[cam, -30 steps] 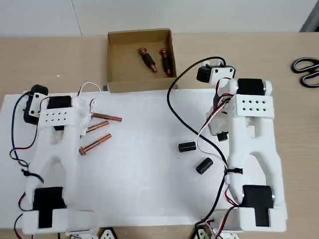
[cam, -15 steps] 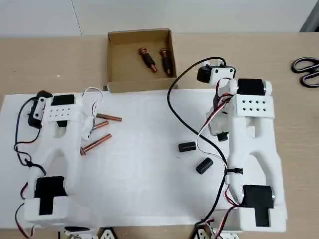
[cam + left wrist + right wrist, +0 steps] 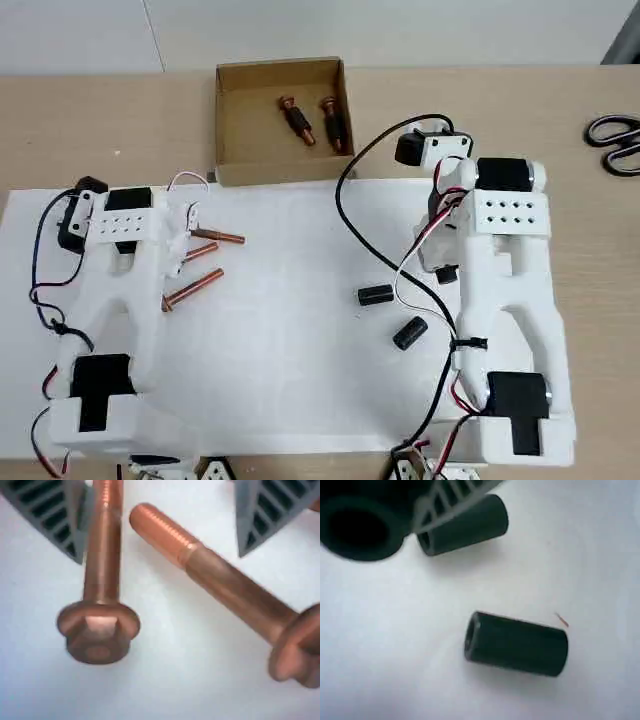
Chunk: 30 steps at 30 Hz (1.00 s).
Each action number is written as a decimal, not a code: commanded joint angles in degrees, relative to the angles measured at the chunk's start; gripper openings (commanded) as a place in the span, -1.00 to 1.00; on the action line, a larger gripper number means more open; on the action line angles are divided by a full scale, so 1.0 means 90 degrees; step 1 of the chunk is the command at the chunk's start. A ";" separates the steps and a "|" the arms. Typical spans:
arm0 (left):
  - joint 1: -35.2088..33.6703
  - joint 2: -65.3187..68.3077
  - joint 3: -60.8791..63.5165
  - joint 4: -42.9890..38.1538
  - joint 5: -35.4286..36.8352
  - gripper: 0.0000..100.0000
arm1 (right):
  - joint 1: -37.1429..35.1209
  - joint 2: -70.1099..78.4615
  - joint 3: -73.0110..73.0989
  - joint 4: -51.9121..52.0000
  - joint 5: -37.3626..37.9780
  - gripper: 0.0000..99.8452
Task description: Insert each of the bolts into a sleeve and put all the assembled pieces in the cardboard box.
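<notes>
Left claw (image 3: 160, 550): spread wide, gripping nothing
Bolts (image 3: 100, 595): two lying under it, between its fingers (image 3: 50, 510)
Right claw (image 3: 445, 268): clamped on black sleeve (image 3: 357, 527)
Loose sleeves (image 3: 516, 644): two just left of right claw
Cardboard box (image 3: 232, 120): well ahead, holding two assembled pieces (image 3: 300, 120)

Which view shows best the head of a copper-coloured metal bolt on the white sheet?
The left wrist view: a copper-coloured metal bolt lies close, its flanged hexagonal head clear. The high view gives the three bolts as thin rods beside the left arm. The right wrist view faces black cylindrical sleeves.
</notes>
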 commanded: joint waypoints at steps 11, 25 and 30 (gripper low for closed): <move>-0.0166 -0.0088 -0.0269 0.0801 -0.0010 -0.74 | 0.0024 -0.0347 -0.0029 -0.0073 -0.0068 -0.99; -0.0518 -0.0029 -0.0220 0.0186 -0.0049 -0.74 | 0.0024 -0.0347 -0.0029 -0.0073 -0.0068 -0.99; -0.0430 0.0303 -0.0239 -0.0068 -0.0049 -0.74 | 0.0024 -0.0347 -0.0029 -0.0073 -0.0059 -0.99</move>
